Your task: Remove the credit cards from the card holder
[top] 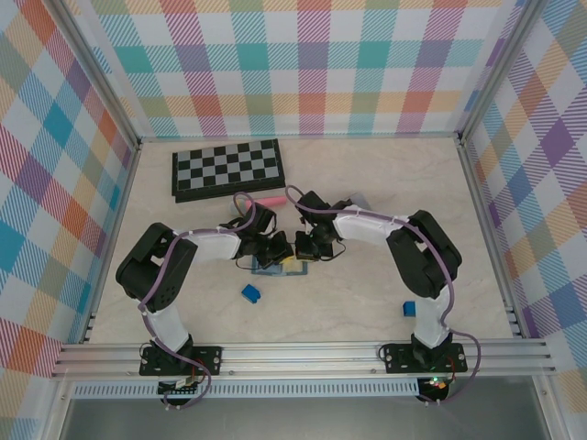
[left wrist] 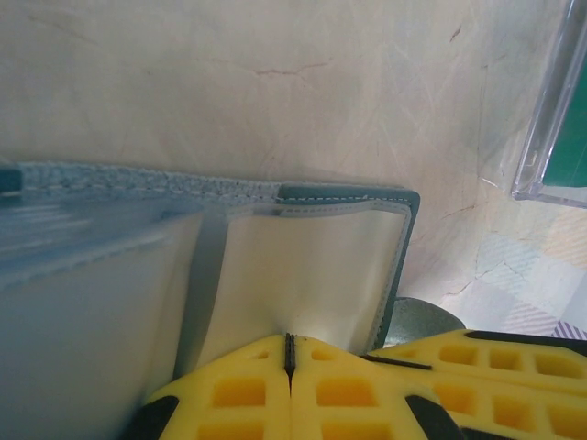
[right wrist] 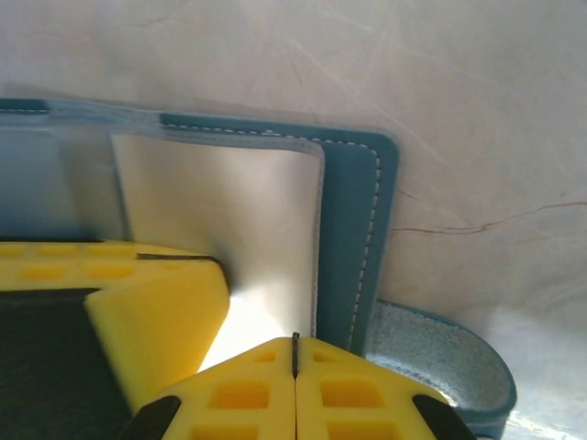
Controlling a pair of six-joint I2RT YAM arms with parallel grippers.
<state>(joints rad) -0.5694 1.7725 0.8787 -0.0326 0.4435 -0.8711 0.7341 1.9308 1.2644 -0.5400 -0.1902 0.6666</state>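
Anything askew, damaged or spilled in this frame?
Nothing stands out. The slate-blue folding card holder lies open on the marbled table, stitching intact; the left gripper and right gripper are shut at its edge.

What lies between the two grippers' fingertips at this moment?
A pale inner pocket of the card holder; the right wrist view shows it between the shut left gripper and the shut right gripper.

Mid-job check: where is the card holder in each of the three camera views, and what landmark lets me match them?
Top external: card holder just below picture centre, up-right of the small blue block, partly hidden.
Left wrist: spans left and middle, its stitched edge running across mid-frame.
Right wrist: upper left to centre, its teal stitched border on the right.
Shared landmark: the beige veined tabletop under it.
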